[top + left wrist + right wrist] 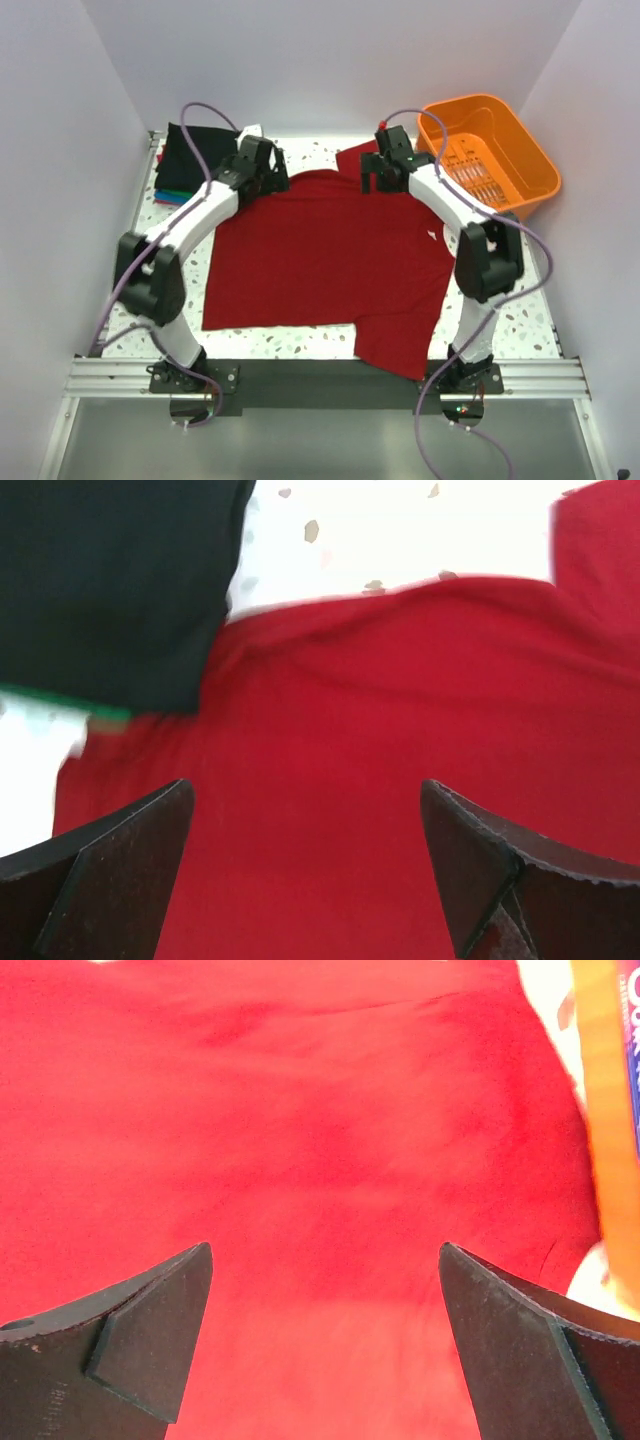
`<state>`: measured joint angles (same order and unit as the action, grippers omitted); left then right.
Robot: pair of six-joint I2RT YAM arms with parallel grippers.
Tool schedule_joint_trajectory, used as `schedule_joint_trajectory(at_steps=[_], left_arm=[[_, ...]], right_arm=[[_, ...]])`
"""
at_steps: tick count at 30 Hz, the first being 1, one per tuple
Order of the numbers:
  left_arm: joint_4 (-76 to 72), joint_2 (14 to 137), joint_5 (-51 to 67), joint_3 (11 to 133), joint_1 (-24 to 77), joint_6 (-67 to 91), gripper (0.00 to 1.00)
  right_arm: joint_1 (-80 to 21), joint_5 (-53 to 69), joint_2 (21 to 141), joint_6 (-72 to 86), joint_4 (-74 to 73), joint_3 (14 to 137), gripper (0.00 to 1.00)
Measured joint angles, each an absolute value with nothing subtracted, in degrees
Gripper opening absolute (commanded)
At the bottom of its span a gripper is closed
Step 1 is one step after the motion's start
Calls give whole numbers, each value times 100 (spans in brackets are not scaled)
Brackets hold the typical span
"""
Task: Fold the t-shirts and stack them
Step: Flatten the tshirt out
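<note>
While wide open and empty, left fingers (110, 870) and right fingers (130, 1335) over the red t-shirt (320, 250).

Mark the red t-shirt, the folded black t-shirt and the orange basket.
red t-shirt (330, 250): top external view, centre of its body.
folded black t-shirt (190, 158): top external view, middle of its top face.
orange basket (468, 101): top external view, far rim.

The t-shirt (330, 250) is plain dark red, folded stack (190, 165) black with teal and blue edges, basket (520, 150) bright orange, table (525, 325) white with speckles.
</note>
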<state>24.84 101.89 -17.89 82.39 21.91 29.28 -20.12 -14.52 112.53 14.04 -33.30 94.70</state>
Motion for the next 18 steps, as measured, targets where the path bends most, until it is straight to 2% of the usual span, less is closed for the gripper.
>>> schedule_joint_trajectory(at_steps=[5,8,12,18], left_arm=[[3044,7706,-2128,6499,2436,3730,100],[3734,6569,-2383,5288,2357,4423,100],[4744,5955,-2473,4047,2305,5360,100],[5284,5363,-2294,3472,2300,6442,100]], right_arm=[[-2834,-1516,9393,1675,-3079,8167,99],[-2985,-1557,8562,1955,-3039,7363,98],[-2963,-1612,8003,2303,-3068,6479,99],[-2961,-1737,7592,2600,-3269,5808,99]])
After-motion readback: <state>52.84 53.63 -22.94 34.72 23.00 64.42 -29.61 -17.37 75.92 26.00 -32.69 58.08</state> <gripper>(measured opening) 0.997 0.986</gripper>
